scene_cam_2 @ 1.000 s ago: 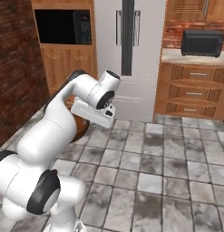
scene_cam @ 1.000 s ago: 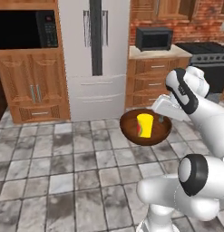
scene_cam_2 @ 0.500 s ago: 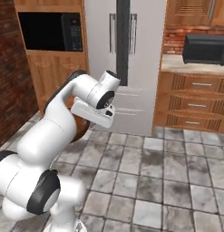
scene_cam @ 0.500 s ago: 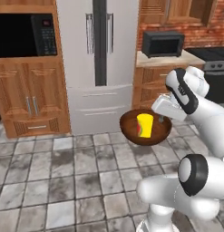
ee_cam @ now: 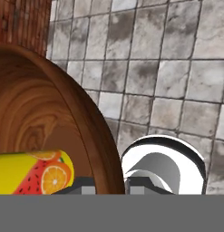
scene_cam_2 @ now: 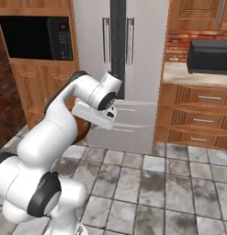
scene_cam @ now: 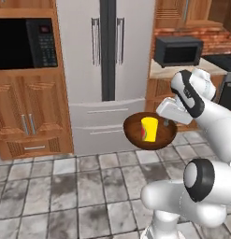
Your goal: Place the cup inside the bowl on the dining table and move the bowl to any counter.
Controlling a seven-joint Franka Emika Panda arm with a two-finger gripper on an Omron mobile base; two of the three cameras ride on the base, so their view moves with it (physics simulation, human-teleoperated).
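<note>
Bowl (scene_cam: 150, 131) and cup (scene_cam: 149, 129) ride together in the air: the small yellow cup sits inside the dark wooden bowl, and the bowl hangs at the end of the white arm, well above the grey tiled floor (scene_cam: 79, 186) and in front of the steel refrigerator (scene_cam: 106, 70). In the hand view the gripper (ee_cam: 109, 188) has its jaws pinching the bowl's rim, one dark tip inside the wall and one outside, with the cup's fruit-printed side lying just beside the inner tip. Judging from this, the cup step is done and what remains is carrying the bowl to a bench.

The nearest candidate is the beige marble counter (scene_cam: 166, 70) to the right of the refrigerator, over wooden drawers (scene_cam_2: 200, 117) and against the red brick wall (scene_cam_2: 177, 46). A black toaster oven (scene_cam: 178, 50) already stands on it, so the bowl should be aimed at a bare stretch beside that appliance, not at the stove further right.

To do this well, keep the bowl level while it travels: a rim pinch on one side holds a wide bowl off centre, and a tilt or a jerk could tip the cup out or let the rim slip. Approach slowly, bring the bowl over the bench from above, lower it until its base rests flat, and only then spread the jaws.
</note>
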